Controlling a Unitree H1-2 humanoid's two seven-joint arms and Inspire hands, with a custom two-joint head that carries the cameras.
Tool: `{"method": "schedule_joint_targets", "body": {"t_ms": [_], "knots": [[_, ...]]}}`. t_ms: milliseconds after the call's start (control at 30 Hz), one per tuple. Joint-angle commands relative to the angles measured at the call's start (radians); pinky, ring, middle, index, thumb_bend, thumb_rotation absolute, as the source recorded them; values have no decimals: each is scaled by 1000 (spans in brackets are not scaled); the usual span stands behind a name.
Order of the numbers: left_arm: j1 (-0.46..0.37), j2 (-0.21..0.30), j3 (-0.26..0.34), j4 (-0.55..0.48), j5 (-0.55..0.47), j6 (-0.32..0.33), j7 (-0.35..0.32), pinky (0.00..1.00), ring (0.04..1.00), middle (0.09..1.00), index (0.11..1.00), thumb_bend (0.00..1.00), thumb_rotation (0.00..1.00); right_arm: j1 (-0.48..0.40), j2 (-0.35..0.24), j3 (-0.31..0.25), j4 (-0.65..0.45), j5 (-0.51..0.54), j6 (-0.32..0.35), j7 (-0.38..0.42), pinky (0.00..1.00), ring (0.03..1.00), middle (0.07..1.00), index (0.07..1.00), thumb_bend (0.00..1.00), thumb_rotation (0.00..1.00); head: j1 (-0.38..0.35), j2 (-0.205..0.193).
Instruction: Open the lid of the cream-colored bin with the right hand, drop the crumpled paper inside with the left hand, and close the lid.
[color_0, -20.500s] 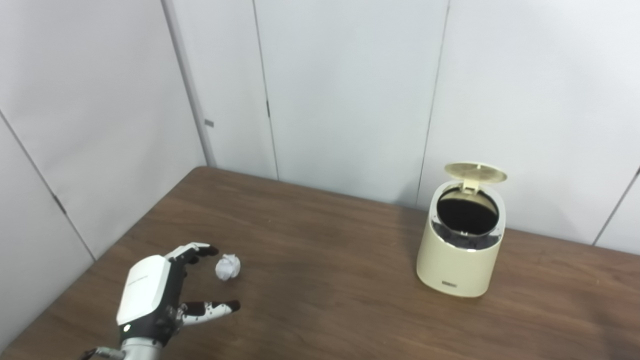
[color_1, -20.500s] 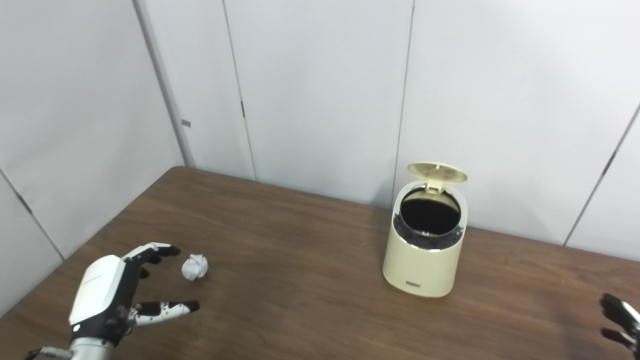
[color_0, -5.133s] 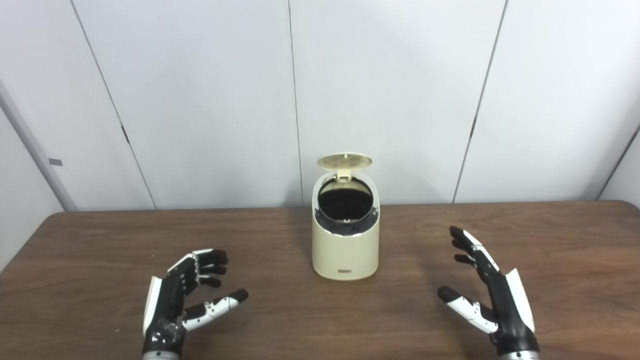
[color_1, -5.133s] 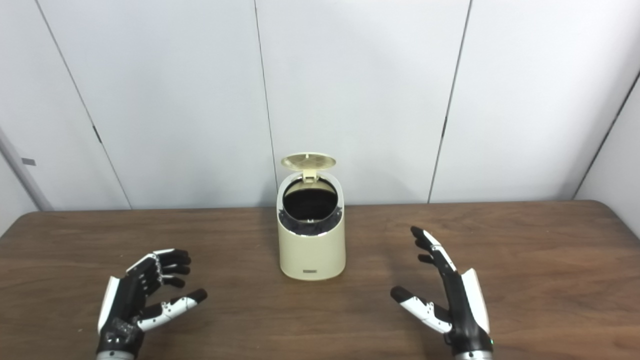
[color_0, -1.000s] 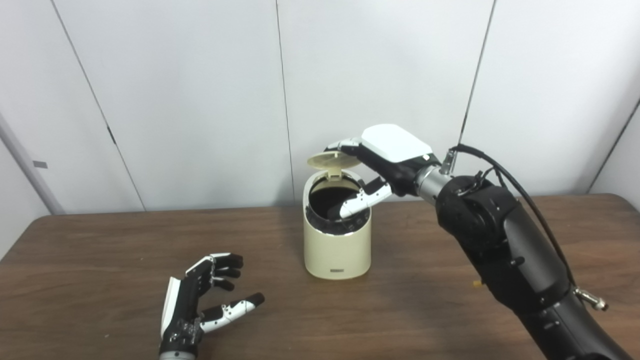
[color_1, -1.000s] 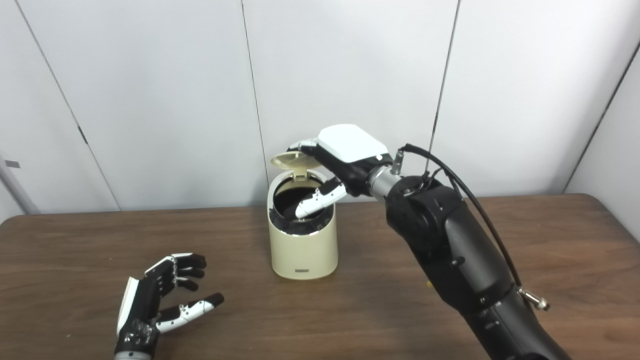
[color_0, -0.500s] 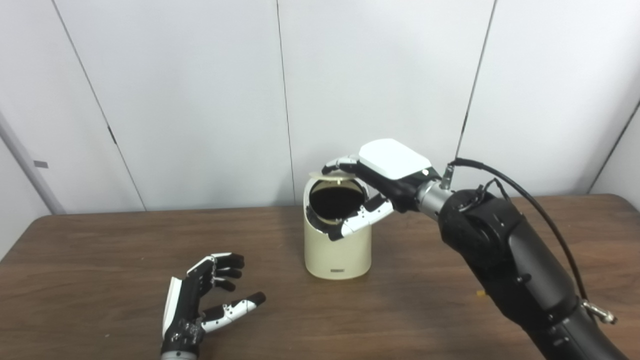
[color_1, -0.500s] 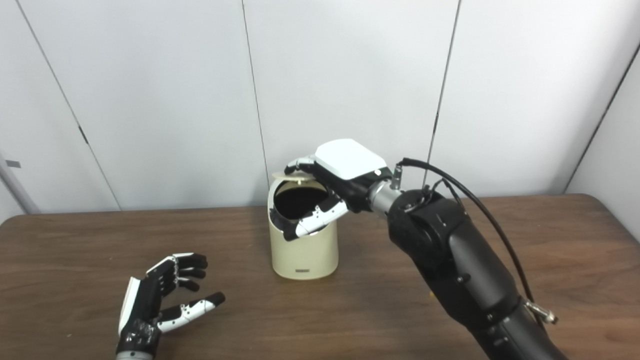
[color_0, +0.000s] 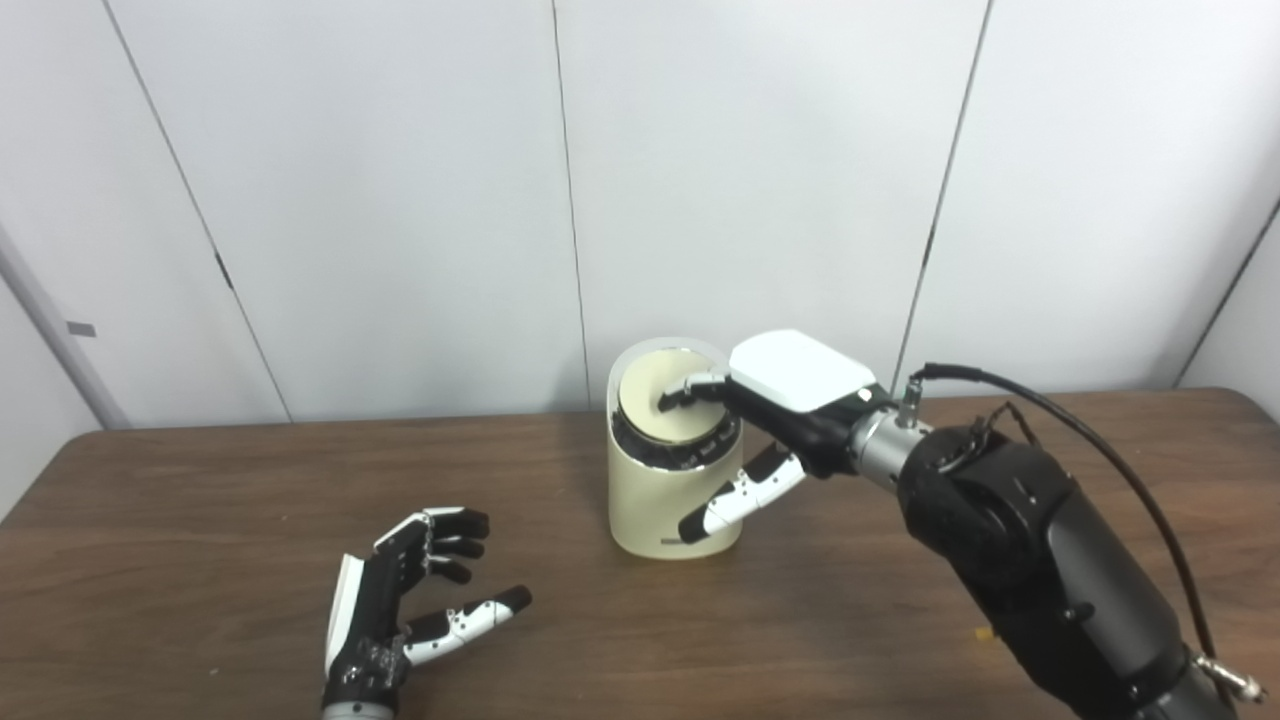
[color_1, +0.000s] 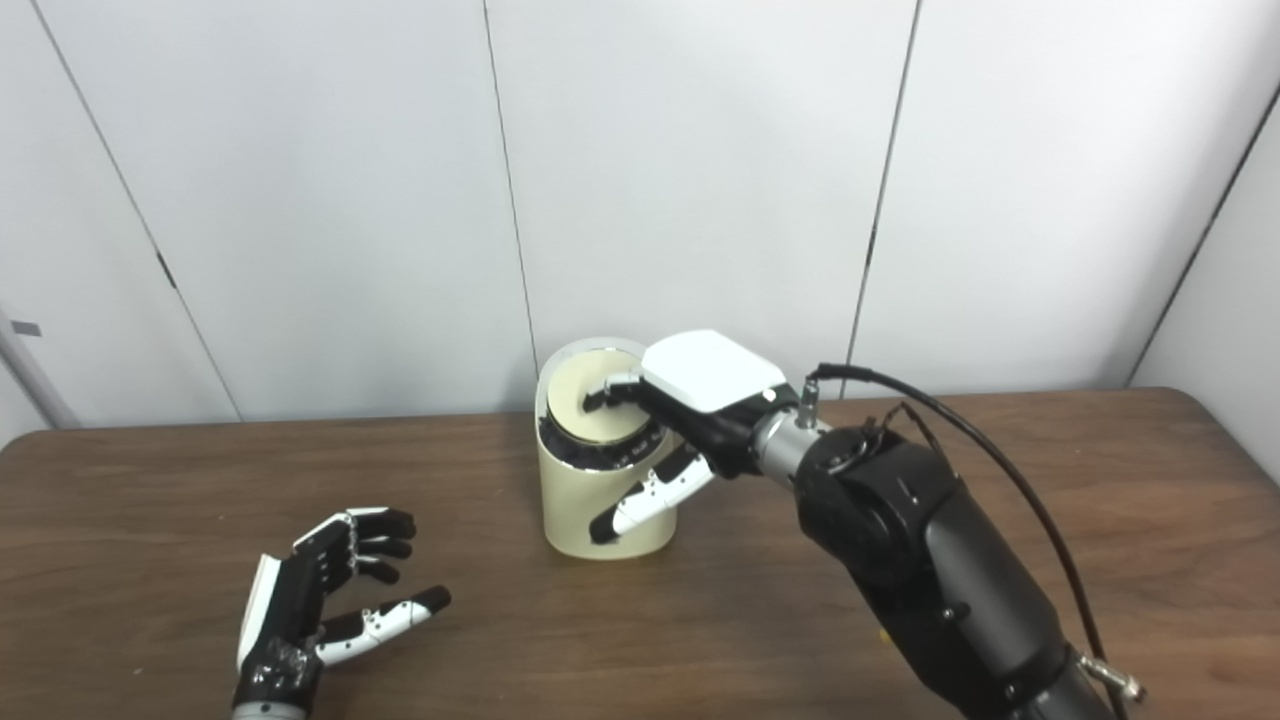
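The cream-colored bin (color_0: 650, 505) stands at the middle back of the wooden table (color_0: 200, 520). Its round lid (color_0: 655, 400) lies down flat over the opening. My right hand (color_0: 785, 400) rests on top of the bin, its fingers (color_1: 612, 390) pressing on the lid and the thumb hanging in front of the bin's wall. It holds nothing. My left hand (color_0: 400, 600) hovers low over the table at the front left, fingers apart and empty. No crumpled paper shows anywhere on the table.
White wall panels (color_0: 400, 200) rise straight behind the table's back edge, close to the bin. My right forearm (color_0: 1040, 560) with its black cable crosses the right half of the table.
My right hand has come down and pushed the lid from half raised to flat on the bin. The left hand has stayed where it was.
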Motion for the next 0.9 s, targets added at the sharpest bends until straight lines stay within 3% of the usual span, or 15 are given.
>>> {"method": "schedule_joint_targets", "body": {"t_ms": [0,533,867], "knots": [[-14,4,-1,-20,4,-23,14,498,598,635,619,881,130,-15,-17,-8,-29,11,-12,3,777,806,809,795,956,749,0,5],[-6,-4,-3,-57,15,15,16,487,592,634,619,889,143,16,-6,18,-26,21,-28,6,784,819,807,795,983,791,5,25],[-2,-7,-7,-75,16,18,16,489,590,628,617,893,149,-14,-5,53,-44,9,-33,58,745,805,783,778,983,763,13,47]]}}
